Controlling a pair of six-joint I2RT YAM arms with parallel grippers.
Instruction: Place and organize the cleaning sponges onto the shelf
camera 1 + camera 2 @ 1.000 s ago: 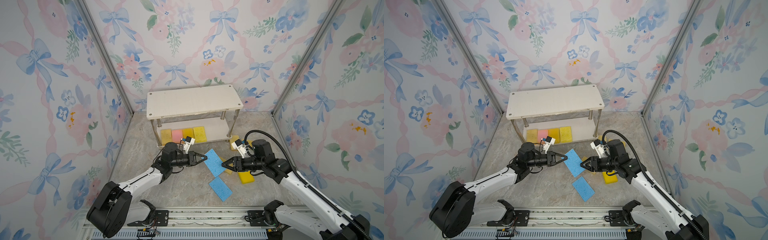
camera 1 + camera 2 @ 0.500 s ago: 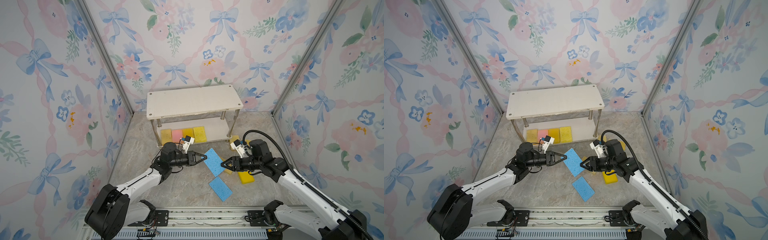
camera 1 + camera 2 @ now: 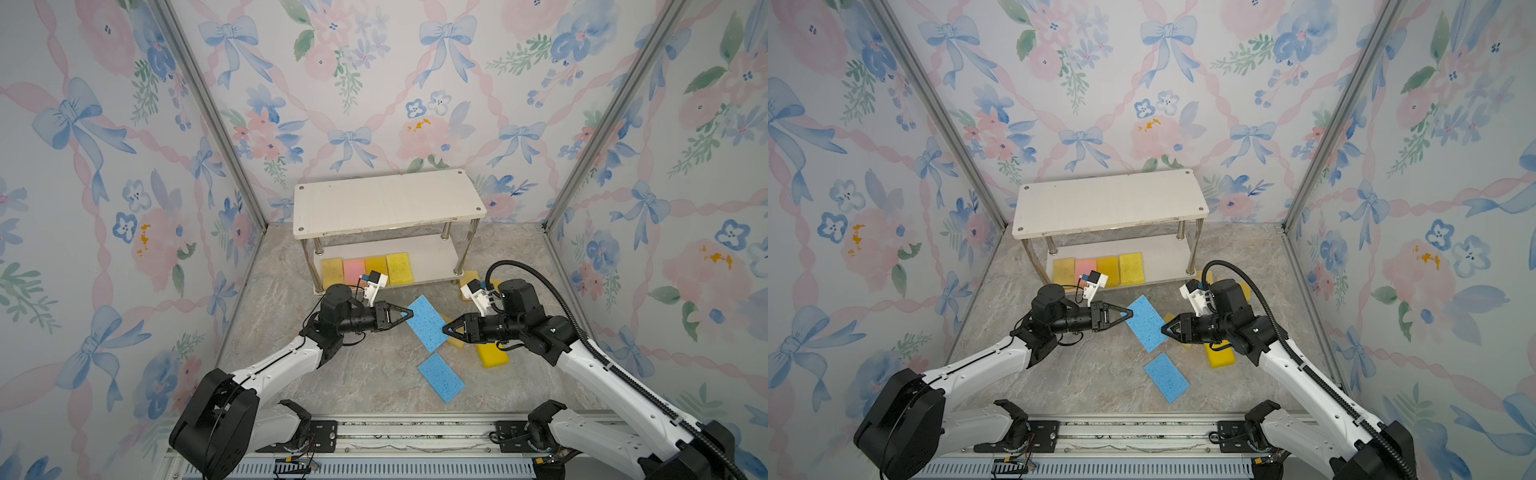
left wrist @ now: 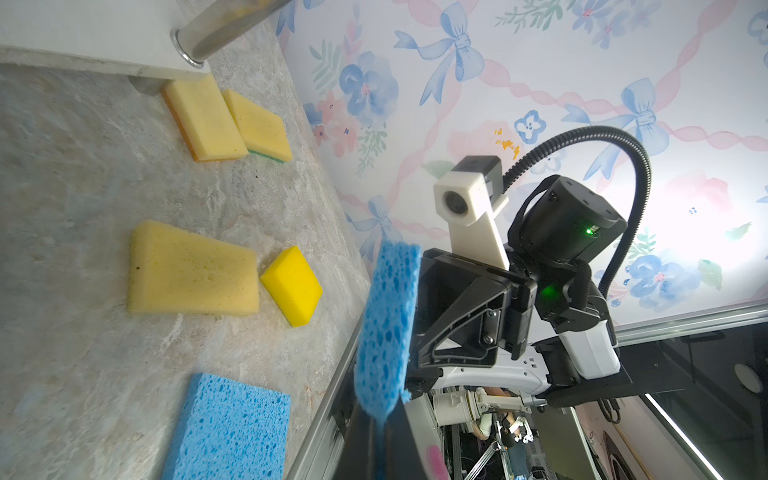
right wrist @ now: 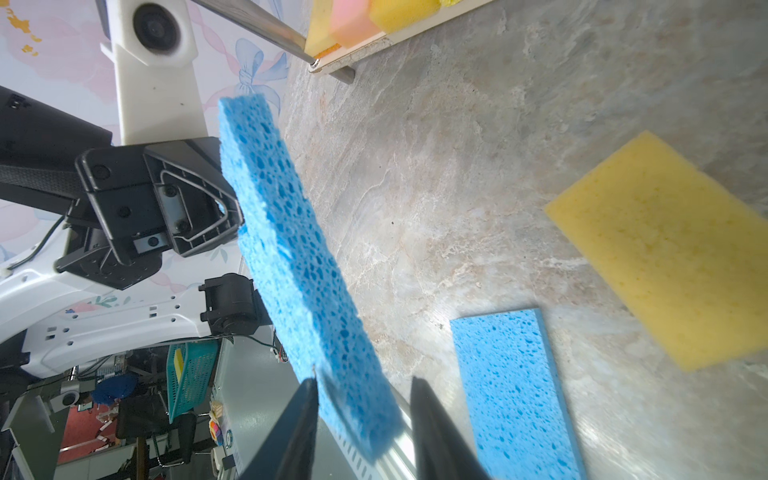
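A light blue sponge [image 3: 426,323] [image 3: 1147,323] hangs above the floor, with my left gripper [image 3: 409,311] [image 4: 380,419] shut on one end. My right gripper [image 3: 444,331] [image 5: 363,384] straddles its other end [image 5: 357,407]. The jaws are open, one finger at the sponge and a gap at the other. A second blue sponge [image 3: 440,377] [image 5: 511,386] lies flat on the floor. The shelf [image 3: 386,203] stands at the back, with several sponges in a row on the left of its lower board [image 3: 432,255], one of them pink [image 3: 354,269].
Loose yellow sponges lie on the floor: a bright one [image 3: 492,356] [image 4: 293,286] under my right arm, a pale one [image 4: 191,274] [image 5: 665,249] below the held sponge, and two [image 4: 203,120] [image 4: 259,126] beside the shelf's right front leg [image 3: 464,251]. Patterned walls close three sides.
My right gripper has edged left onto the free end of the held blue sponge and its jaws have narrowed. The left gripper keeps its hold and has barely moved.
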